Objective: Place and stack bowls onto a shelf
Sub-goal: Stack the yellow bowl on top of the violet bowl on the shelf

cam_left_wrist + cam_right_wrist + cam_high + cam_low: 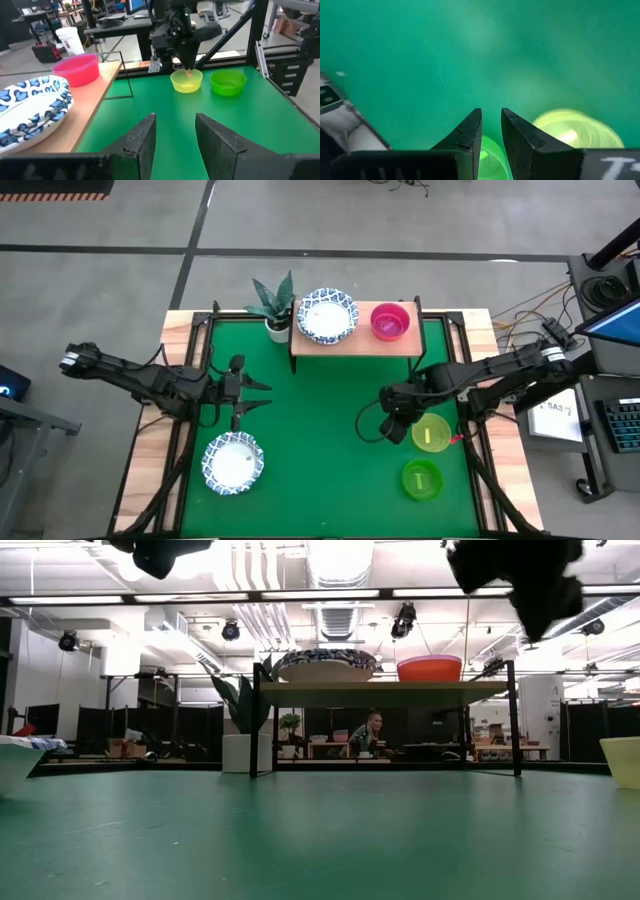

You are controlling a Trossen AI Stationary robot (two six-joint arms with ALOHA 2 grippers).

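The wooden shelf point(352, 342) stands at the mat's far side. A white blue-patterned bowl point(325, 315) and a red bowl point(389, 321) rest on it, also in the left wrist view point(30, 107) point(77, 69). A second patterned bowl point(233, 463) sits on the mat at the near left. The yellow bowl point(431, 433) and green bowl point(422, 479) sit on the mat at the right. My left gripper point(262, 394) is open and empty above the mat. My right gripper point(188, 67) points down, raised above the yellow bowl's left side, its fingers a narrow gap apart and empty.
A potted plant point(272, 308) stands at the shelf's left end. The green mat point(320, 440) is bare between the two arms and in front of the shelf. People and desks show in the room beyond the table.
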